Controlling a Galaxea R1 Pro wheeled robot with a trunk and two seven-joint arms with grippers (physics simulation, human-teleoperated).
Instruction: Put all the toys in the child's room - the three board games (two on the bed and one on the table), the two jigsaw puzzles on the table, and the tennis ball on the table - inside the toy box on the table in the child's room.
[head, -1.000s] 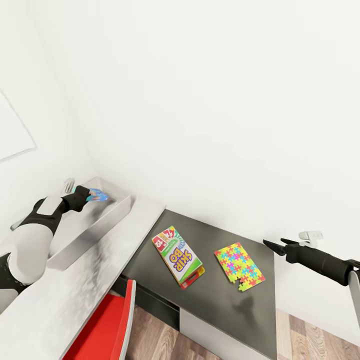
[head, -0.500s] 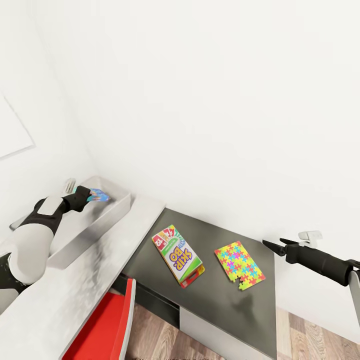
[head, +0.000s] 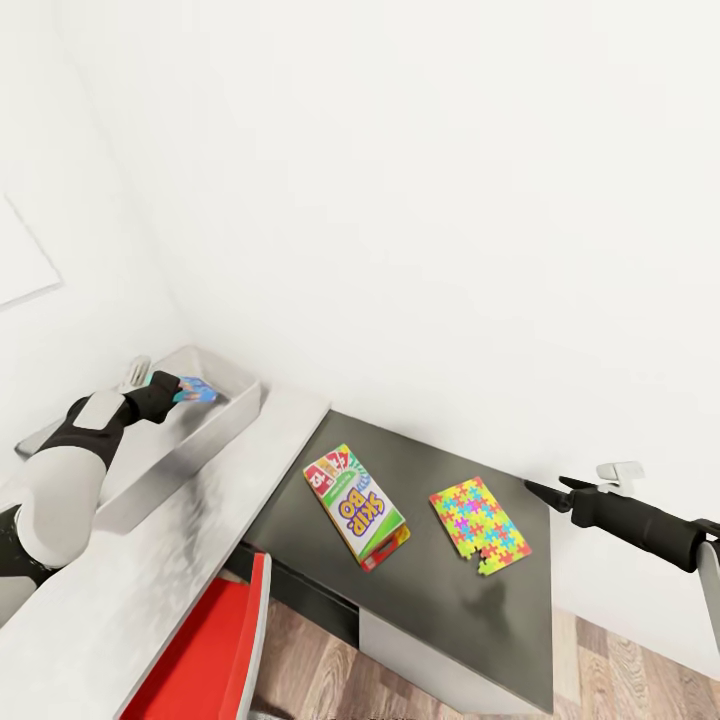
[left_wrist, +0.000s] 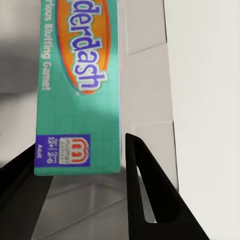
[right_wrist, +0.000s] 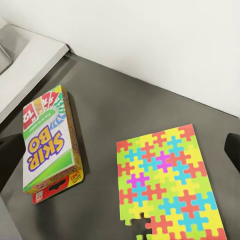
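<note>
My left gripper (head: 190, 393) is shut on the small blue-green board game (left_wrist: 80, 75), holding it over the inside of the light-grey toy box (head: 150, 455) on the light-grey desk top (head: 130, 600). The long Skip-Bo box (head: 355, 505) lies flat on the dark-grey table section (head: 440, 610). One multicoloured jigsaw puzzle (head: 480, 528) lies to its right, with a piece loose at its near corner. My right gripper (head: 548, 490) hovers open just right of the puzzle, above the table's edge. Its fingers (right_wrist: 9, 160) are spread wide. The tennis ball, the second puzzle and the green-white-red box are out of view.
A red chair (head: 215, 650) is tucked in front of the light-grey desk top. White walls close in behind and to the left of the desk. A wooden floor (head: 620, 670) shows in front of the white door under the dark section.
The whole picture has shifted slightly, so the camera moved. Both arms and the things on the table keep their places relative to each other.
</note>
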